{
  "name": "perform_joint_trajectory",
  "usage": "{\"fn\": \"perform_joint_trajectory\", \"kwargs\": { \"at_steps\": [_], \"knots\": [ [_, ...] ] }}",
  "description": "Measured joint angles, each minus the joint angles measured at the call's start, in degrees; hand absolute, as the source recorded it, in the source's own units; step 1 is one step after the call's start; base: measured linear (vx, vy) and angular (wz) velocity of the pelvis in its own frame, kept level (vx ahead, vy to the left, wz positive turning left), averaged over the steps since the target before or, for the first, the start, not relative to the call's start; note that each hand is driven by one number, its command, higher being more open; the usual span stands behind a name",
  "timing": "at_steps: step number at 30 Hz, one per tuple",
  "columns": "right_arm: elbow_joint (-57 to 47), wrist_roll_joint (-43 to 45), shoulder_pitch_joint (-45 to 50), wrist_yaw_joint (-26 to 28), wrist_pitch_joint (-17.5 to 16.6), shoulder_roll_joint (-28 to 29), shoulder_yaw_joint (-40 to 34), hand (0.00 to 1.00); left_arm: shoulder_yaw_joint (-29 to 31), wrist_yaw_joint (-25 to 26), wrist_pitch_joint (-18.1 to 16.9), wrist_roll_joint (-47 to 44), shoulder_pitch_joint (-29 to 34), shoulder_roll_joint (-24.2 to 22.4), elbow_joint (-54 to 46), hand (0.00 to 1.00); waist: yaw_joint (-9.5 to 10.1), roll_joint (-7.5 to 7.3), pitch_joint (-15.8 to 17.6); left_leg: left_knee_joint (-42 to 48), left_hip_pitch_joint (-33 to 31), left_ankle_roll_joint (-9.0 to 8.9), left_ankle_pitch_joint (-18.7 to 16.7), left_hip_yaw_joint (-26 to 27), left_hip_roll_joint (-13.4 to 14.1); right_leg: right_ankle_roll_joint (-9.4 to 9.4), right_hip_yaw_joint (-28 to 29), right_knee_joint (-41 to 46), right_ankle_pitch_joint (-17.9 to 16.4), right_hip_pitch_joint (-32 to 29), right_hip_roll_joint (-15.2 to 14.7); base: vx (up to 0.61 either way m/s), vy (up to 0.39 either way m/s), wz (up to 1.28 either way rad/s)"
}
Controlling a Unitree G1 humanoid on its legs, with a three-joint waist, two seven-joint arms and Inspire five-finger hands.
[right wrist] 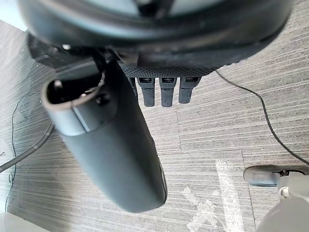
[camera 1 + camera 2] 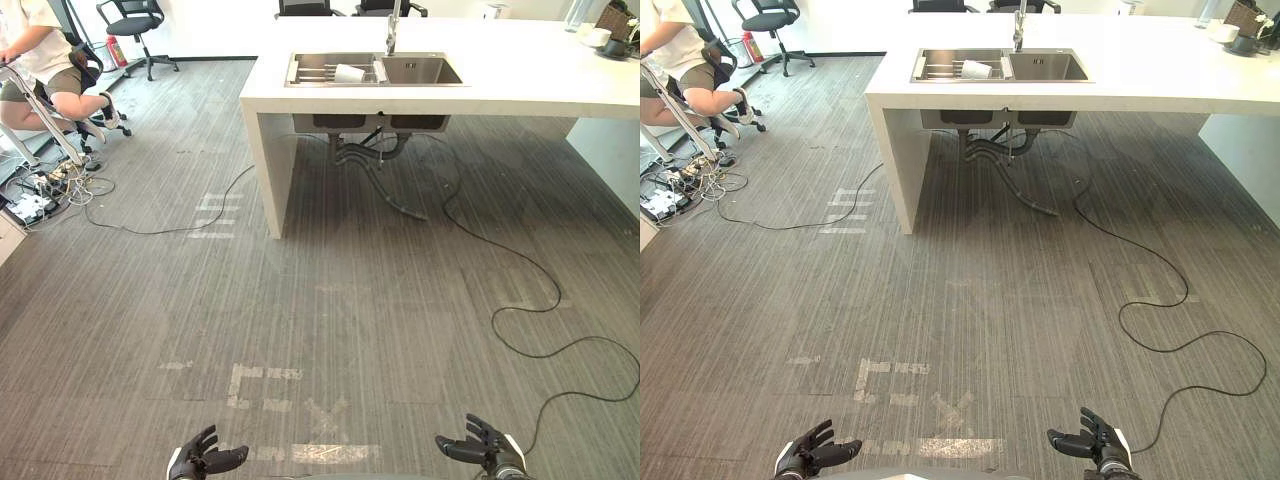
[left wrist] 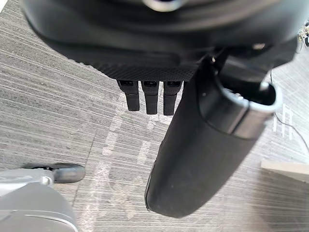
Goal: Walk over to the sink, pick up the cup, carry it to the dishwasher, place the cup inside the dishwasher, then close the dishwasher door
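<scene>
A white cup (image 2: 349,73) lies on its side in the left basin of the steel sink (image 2: 420,70), set in a white counter (image 2: 520,75) far ahead. A tall tap (image 2: 392,32) stands behind the basins. My left hand (image 2: 203,459) hangs low at the near edge, fingers relaxed and empty. My right hand (image 2: 480,447) hangs likewise, open and holding nothing. In the wrist views the left hand (image 3: 149,94) and the right hand (image 1: 164,89) have straight fingers over bare floor.
Grey carpet floor with pale tape marks (image 2: 262,386) lies between me and the counter. A black cable (image 2: 520,300) snakes across the floor on the right. A person (image 2: 45,70) sits at the far left beside a tangle of cords (image 2: 40,190). An office chair (image 2: 135,25) stands behind.
</scene>
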Motion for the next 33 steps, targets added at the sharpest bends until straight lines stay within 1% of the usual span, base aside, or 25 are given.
{"fn": "perform_joint_trajectory", "kwargs": {
  "at_steps": [6,15,19,25,27,29,30,31,32,33],
  "knots": [
    [-2.4,1.0,0.3,0.3,0.0,0.0,-1.4,0.90,0.0,-0.4,-0.5,-0.1,0.0,0.0,-1.8,0.90,-0.29,0.38,0.1,0.0,0.0,0.02,0.0,0.1,0.2,0.00,0.1,0.0,0.0,0.0,0.2,0.00,0.000,0.00],
    [-4.3,1.1,1.0,0.4,0.0,0.0,-1.4,0.90,-0.3,-0.4,-0.5,-0.1,0.4,0.1,-3.5,0.90,-0.47,0.39,0.1,0.0,0.0,0.08,-0.2,0.3,0.6,-0.07,0.3,0.0,-0.1,-0.2,0.6,0.00,0.000,0.00],
    [-4.3,1.1,1.0,0.4,0.0,0.0,-1.4,0.90,-1.3,-0.5,-0.6,-0.5,0.3,0.5,-3.7,0.90,-0.65,0.41,0.1,0.1,-0.2,0.02,-0.5,0.6,0.8,-0.25,0.3,0.1,-0.2,-0.4,0.7,0.00,0.000,-0.02],
    [-4.3,1.1,0.8,0.3,0.0,0.0,-1.5,0.90,-1.4,-0.4,-0.6,-0.6,0.2,0.5,-3.7,0.90,-1.09,0.49,0.1,1.5,-1.3,0.11,-1.9,1.0,0.9,-0.16,0.6,0.2,-0.9,-1.0,0.8,0.02,0.000,-0.02],
    [-4.3,1.1,0.2,0.2,0.0,0.0,-1.9,0.90,-1.4,-0.4,-0.6,-0.6,0.2,0.5,-3.8,0.90,-1.05,0.58,0.1,3.1,-2.4,0.26,-3.2,1.4,1.0,0.08,1.4,0.5,-1.2,-1.7,0.8,0.08,0.012,-0.14],
    [-4.3,1.1,-0.6,-0.1,0.0,-0.1,-1.9,0.90,-1.4,-0.4,-0.6,-0.7,0.2,0.5,-4.0,0.90,-0.93,0.76,0.2,5.4,-3.6,0.38,-4.8,2.2,1.3,0.29,2.2,2.0,-2.1,-2.8,0.9,0.08,0.026,-0.25],
    [-4.2,1.1,-1.7,-0.4,0.0,-0.3,-2.0,0.90,-1.4,-0.4,-0.6,-1.4,0.2,0.3,-4.0,0.90,-0.65,1.11,0.4,8.0,-4.6,0.59,-6.8,3.2,1.4,0.71,3.1,5.8,-4.3,-4.7,1.0,0.09,0.035,-0.31],
    [-4.2,1.1,-1.9,-0.6,0.0,-0.4,-2.0,0.90,-1.4,-0.4,-0.6,-1.8,0.2,0.3,-4.1,0.90,-0.51,1.22,0.5,9.0,-4.9,0.79,-7.6,3.6,1.4,1.16,3.4,8.2,-5.6,-5.7,0.9,0.10,0.048,-0.32],
    [-4.2,1.1,-2.4,-0.9,0.0,-0.5,-2.0,0.90,-1.6,-0.3,-0.6,-2.1,0.1,0.3,-4.5,0.90,-0.30,1.28,0.6,10.5,-5.4,1.15,-8.8,4.0,1.3,2.35,3.4,12.3,-7.7,-7.5,0.6,0.08,0.049,-0.20],
    [-4.1,1.1,-2.6,-1.1,0.0,-0.4,-2.0,0.90,-2.3,-0.1,-0.6,-2.8,0.1,0.3,-5.3,0.90,0.06,1.49,1.0,12.0,-5.5,1.67,-10.3,4.2,1.1,4.67,3.0,19.2,-10.0,-10.1,0.3,0.07,0.050,-0.09]
  ]
}}
